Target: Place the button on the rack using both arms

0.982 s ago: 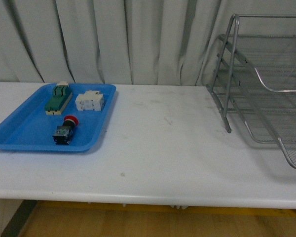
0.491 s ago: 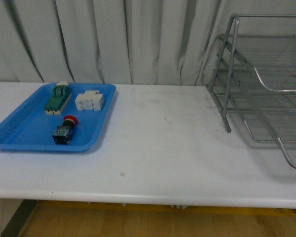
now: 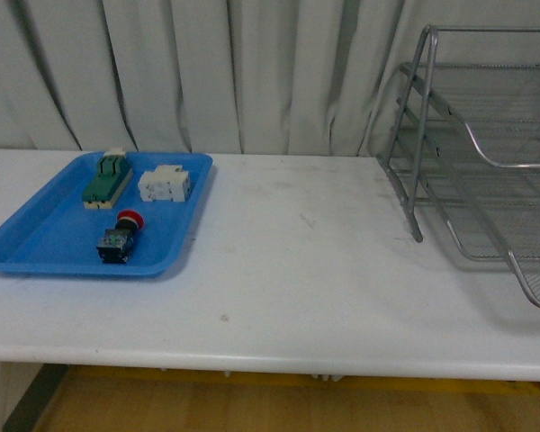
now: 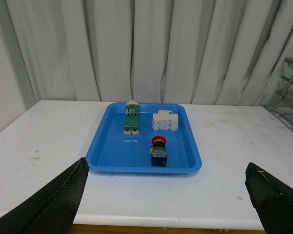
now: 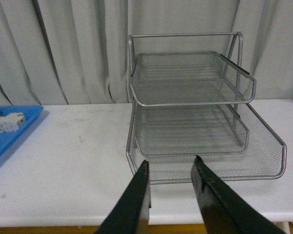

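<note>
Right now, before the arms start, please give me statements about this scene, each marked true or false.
1. The button lies in the blue tray. True.
2. The white component sits in the rack. False: it lies in the blue tray, beside the green-and-cream component.
3. The left gripper holds the button. False: it is open, apart from the button.
4. The right gripper is open, facing the rack. True.

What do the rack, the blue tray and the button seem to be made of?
The rack looks like silver metal: thin tubes, fine wire mesh, dull shine. The blue tray seems moulded plastic, smooth with a soft gloss. The button is probably plastic too, with a red cap and dark body; too small to be sure.
</note>
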You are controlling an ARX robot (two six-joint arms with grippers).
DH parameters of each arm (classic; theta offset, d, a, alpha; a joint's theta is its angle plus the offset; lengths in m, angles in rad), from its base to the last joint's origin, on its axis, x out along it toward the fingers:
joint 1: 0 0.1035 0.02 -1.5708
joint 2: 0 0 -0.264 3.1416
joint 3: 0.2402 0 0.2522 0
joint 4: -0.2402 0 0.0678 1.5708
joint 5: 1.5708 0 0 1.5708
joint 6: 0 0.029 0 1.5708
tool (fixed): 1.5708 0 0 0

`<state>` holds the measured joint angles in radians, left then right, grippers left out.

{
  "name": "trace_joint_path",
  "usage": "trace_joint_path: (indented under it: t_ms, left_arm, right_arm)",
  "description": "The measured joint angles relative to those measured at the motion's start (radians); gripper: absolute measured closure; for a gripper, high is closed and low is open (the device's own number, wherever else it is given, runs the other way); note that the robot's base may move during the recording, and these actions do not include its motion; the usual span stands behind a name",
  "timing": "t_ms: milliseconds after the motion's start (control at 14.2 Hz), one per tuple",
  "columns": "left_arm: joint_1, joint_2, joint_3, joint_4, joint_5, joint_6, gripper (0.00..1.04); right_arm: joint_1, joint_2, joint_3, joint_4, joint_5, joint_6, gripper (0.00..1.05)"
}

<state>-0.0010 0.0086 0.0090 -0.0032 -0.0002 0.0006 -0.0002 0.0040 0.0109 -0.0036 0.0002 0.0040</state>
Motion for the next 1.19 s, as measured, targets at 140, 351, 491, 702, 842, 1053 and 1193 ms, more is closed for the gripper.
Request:
trace_joint_path:
  t_ms: [140,351,491,702,842,1053,1193]
  left_arm:
    - [0.0,0.0,0.0,0.0,0.0,0.0,0.07]
    - [0.0,0.0,0.0,0.0,0.0,0.0,0.07]
    - [0.0,0.0,0.0,0.0,0.0,0.0,0.07]
    - [0.014,0.047,0.06,-0.184,0.042,-0.061,0.07]
    - [0.045,0.324,0.299,-0.47,0.067,-0.293,0.07]
    - [0.065,0.617,0.538,-0.216,0.095,-0.298,0.07]
    - [0.043,0.959,0.665,-0.077,0.077,-0.253,0.07]
  right_arm:
    - [0.0,0.0,0.0,0.0,0.0,0.0,0.44]
    - [0.0,0.0,0.0,0.0,0.0,0.0,0.04]
    - [0.0,0.0,0.0,0.0,0.0,-0.001,0.06]
    - [0.0,0.0,0.0,0.0,0.0,-0.001,0.06]
    - [0.0,0.0,0.0,0.0,0.0,-0.001,0.06]
    - [0.0,0.0,0.0,0.0,0.0,-0.001,0.06]
    - [0.0,0.0,0.0,0.0,0.0,-0.001,0.06]
